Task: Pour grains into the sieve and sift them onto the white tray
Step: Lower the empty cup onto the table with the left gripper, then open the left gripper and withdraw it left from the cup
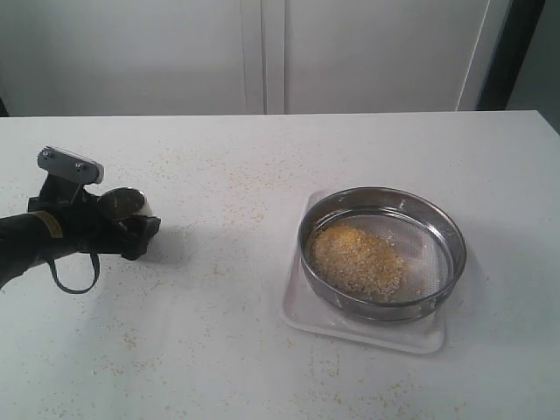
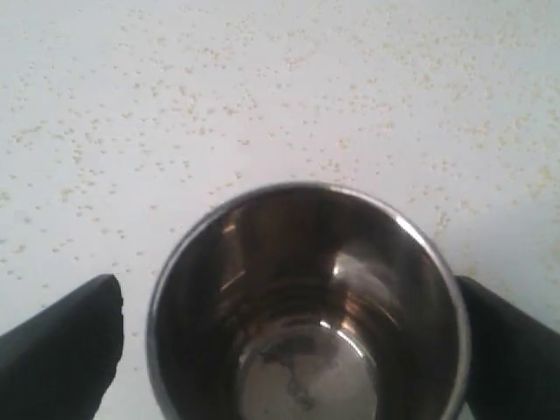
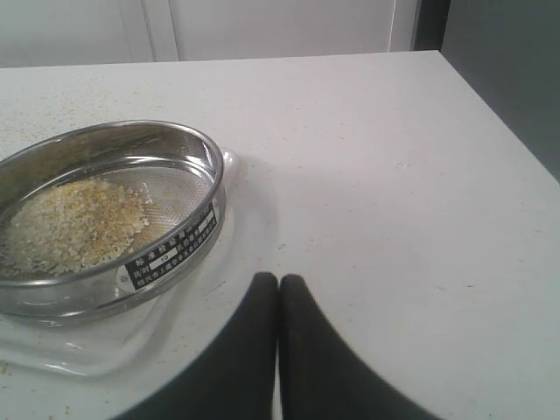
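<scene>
Speckled tabletop bears the sieve on the white tray near the clenched right end effector, well apart from the released left end effector.

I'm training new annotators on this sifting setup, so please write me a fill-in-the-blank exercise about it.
The grains are piled inside the round steel ____.
That ring sits on a white ____.
The small steel cup holds no grains: it is ____.
The right gripper's jaws (open or shut) are ____.
Answers: sieve, tray, empty, shut.
</scene>
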Controlling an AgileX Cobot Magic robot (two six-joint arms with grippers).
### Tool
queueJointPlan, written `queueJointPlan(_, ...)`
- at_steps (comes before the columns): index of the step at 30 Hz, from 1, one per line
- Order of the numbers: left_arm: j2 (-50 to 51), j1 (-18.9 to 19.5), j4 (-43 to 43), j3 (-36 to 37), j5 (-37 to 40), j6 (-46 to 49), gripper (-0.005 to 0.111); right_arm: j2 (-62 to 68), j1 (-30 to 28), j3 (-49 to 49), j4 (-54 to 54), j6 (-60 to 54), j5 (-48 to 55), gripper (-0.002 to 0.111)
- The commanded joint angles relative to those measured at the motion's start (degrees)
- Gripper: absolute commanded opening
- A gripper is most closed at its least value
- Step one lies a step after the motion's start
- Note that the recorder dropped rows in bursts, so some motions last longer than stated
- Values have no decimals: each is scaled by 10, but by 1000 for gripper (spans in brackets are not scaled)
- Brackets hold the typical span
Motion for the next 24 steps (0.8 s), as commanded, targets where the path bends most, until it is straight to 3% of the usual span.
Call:
queueJointPlan(1,-30,2,-4,5,5,-10,97,-3,-5,3,-3,3,-9,0)
queueJointPlan(15,-118,2,14,5,40,-35,93,-3,-5,3,-3,3,-9,0)
queueJointPlan(18,-135,2,18,5,54,-37,78,-3,-5,3,-3,3,-9,0)
queueJointPlan(24,-170,2,19,5,127,-79,24,-3,-5,3,-3,3,-9,0)
